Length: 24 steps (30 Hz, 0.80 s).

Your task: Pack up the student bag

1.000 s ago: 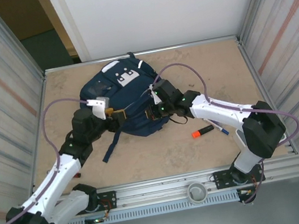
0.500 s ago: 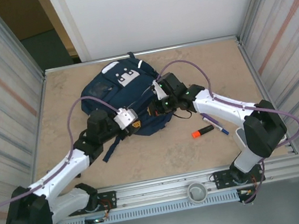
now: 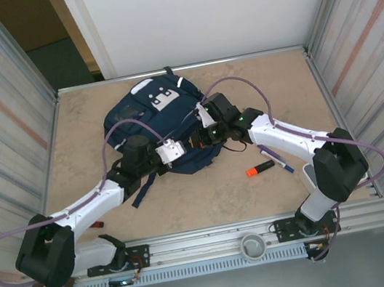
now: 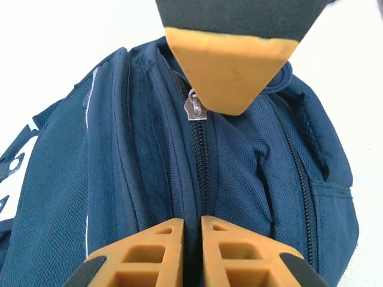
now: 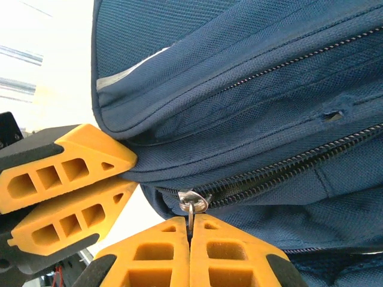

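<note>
You see marker [image 3: 260, 169] and pen [image 3: 274, 158] lying near right | left gripper [image 4: 192, 222] pinched narrow on a fold of the bag [image 4: 119, 179] | right gripper [image 5: 190, 222] clamped on zip pull [image 5: 191, 202] | bag lies flat, slightly left of centre, your grippers at its near edge

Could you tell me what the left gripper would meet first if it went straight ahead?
Probably the zip pull, held by the right gripper, just along the bag that the left gripper is pinching; depth is hard to judge.
</note>
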Available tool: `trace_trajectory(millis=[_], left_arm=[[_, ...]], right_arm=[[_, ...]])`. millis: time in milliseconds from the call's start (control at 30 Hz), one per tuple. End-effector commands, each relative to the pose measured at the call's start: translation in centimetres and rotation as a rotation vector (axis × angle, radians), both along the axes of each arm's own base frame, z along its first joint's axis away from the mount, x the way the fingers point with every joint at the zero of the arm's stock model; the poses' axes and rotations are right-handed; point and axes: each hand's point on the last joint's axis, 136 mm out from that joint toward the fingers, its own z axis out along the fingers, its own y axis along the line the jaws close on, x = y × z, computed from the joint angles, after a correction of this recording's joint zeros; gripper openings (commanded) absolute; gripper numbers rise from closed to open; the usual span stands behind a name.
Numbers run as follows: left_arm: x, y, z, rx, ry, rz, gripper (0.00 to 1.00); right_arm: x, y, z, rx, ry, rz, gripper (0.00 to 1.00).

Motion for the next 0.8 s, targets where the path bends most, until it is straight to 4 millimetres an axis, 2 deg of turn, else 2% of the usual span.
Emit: trace_trajectory(millis=[0, 167, 233, 300, 367, 433, 533, 633, 767], left_arm=[[1.2, 1.3, 1.6, -0.029, -0.073, 0.056, 0.09], [1.0, 3.3, 3.3, -0.154, -0.082, 0.067, 0.02], [1.1, 3.9, 3.7, -0.185, -0.091, 0.074, 0.02], [1.0, 3.9, 3.5, -0.178, -0.084, 0.068, 0.04], [0.5, 3.3, 3.5, -0.176, -0.062, 0.036, 0.12], [-0.2, 2.6, 3.6, -0.175, -0.055, 0.006, 0.37], [-1.4, 1.4, 4.0, -0.177, -0.057, -0.035, 0.55], [-2.1, 0.3, 4.3, -0.165, -0.061, -0.057, 0.61], [-1.9, -0.9, 3.9, -0.114, -0.061, -0.074, 0.6]], right_arm=[[-0.3, -1.0, 2.1, 0.004, -0.071, 0.013, 0.0], [1.8, -4.3, 0.5, -0.177, -0.131, -0.149, 0.0], [2.3, -4.3, 0.2, -0.182, -0.137, -0.165, 0.0], [2.3, -3.4, 0.4, -0.139, -0.142, -0.148, 0.0], [1.8, -2.2, 1.1, -0.088, -0.151, -0.111, 0.0], [1.4, -1.1, 2.1, -0.044, -0.167, -0.077, 0.0], [0.7, -0.1, 3.5, 0.005, -0.185, -0.051, 0.0], [0.2, 0.3, 4.2, 0.037, -0.186, -0.037, 0.0], [-0.2, 0.9, 4.8, 0.077, -0.181, -0.026, 0.0]])
